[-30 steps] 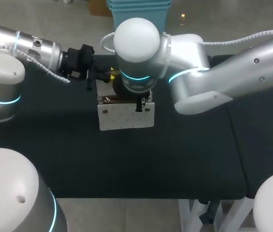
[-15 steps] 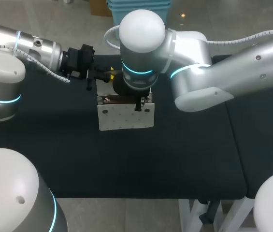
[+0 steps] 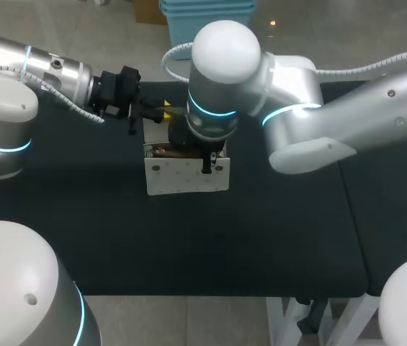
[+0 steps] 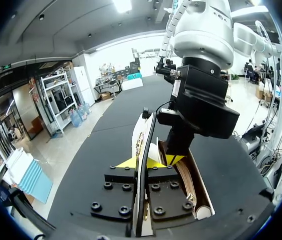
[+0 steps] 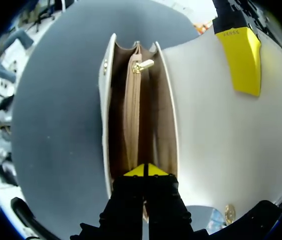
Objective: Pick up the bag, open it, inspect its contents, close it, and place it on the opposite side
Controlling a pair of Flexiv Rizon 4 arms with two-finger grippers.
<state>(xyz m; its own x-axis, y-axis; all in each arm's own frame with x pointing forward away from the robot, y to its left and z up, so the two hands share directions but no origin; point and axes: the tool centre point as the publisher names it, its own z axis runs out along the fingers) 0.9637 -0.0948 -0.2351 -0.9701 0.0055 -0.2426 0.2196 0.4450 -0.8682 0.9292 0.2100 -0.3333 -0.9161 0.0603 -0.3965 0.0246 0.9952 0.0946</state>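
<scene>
Jaws two pairs, both closed: left gripper (image 4: 137,163) pinched thin on the raised flap (image 5: 215,125) of the one white bag (image 3: 189,176); right gripper (image 5: 145,171) tips together inside the open mouth, over the tan divider (image 5: 133,110), hold on it unclear; bag upright on the black table (image 3: 261,238), mid-width, toward the far edge.

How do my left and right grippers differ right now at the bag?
Left gripper lies level, reaching in from the side of the bag, jaws clamped on its opened flap. The right gripper points straight down into the open mouth, jaws together, pinching nothing I can confirm. Both are at the bag, both shut.
</scene>
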